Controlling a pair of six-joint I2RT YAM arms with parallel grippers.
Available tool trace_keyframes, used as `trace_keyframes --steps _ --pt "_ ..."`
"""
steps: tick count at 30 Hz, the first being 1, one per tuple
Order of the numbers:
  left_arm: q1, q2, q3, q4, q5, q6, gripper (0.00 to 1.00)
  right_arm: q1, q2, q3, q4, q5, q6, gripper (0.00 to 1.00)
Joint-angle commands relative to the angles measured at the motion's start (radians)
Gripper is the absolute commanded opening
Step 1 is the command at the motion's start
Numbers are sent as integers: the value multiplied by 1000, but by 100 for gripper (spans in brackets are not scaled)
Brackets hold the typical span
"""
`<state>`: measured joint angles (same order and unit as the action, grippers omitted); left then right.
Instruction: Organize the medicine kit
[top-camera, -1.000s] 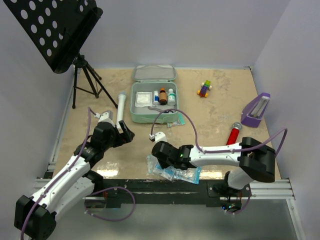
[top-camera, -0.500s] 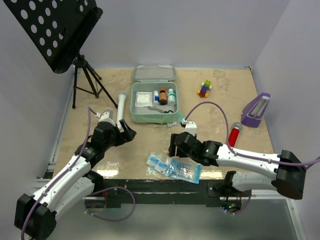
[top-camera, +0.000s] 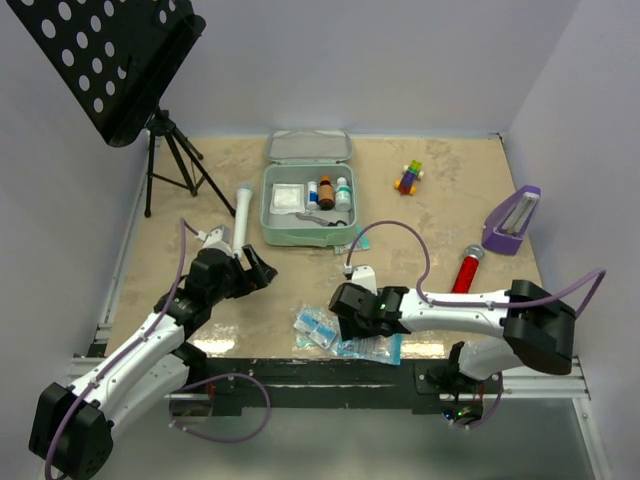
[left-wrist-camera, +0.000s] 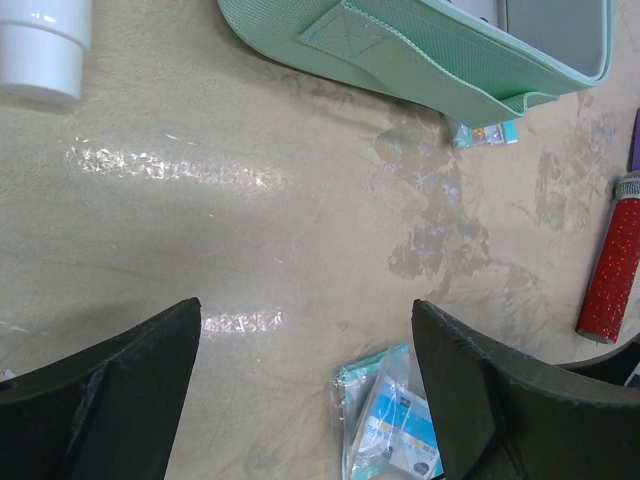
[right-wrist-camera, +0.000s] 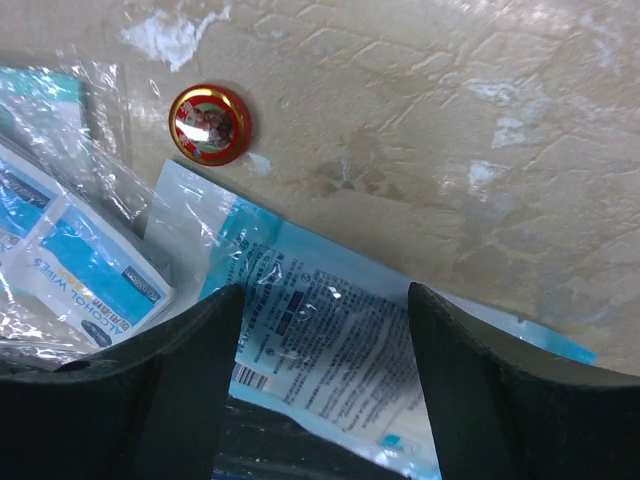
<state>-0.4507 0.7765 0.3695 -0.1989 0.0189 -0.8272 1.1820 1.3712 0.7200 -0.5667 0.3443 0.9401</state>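
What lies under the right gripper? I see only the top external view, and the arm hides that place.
Observer: A small round red tin with a gold rim, lying flat near a blue-and-white packet.
Operator: Does the right gripper hold something?
Observer: No. The right gripper is open, with a clear blue-printed packet below it.
Operator: Can you read any label?
Observer: Yes. The blue-and-white packet is printed with the word ALCOHOL.

Top camera overhead, whole table (top-camera: 450, 180) — wrist cameras close, downward; all share packets (top-camera: 375, 348).
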Motion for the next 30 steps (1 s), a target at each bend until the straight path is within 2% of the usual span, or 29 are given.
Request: trace_keyframes --steps 1,6,9,13,16,21,26,30 --pt "6 -5 -4 52 19 -12 90 21 58 21 14 -50 -38 69" --pt "6 -6 -3 47 13 -9 90 25 111 30 68 -67 -63 52" --pt "6 -6 3 38 10 -7 90 25 115 36 100 -71 -63 32" --pt "6 -6 8 32 6 -6 90 25 98 39 114 -74 -55 0" --pt "6 -5 14 30 4 -3 90 25 45 73 58 -36 -46 0" --pt "6 0 26 15 -5 5 90 24 -35 244 -155 114 -40 0" --pt "6 -3 49 -5 -14 13 90 7 -18 436 -295 261 -75 0" --pt "6 -11 75 -30 -14 22 90 -56 18 585 -314 344 -158 0"
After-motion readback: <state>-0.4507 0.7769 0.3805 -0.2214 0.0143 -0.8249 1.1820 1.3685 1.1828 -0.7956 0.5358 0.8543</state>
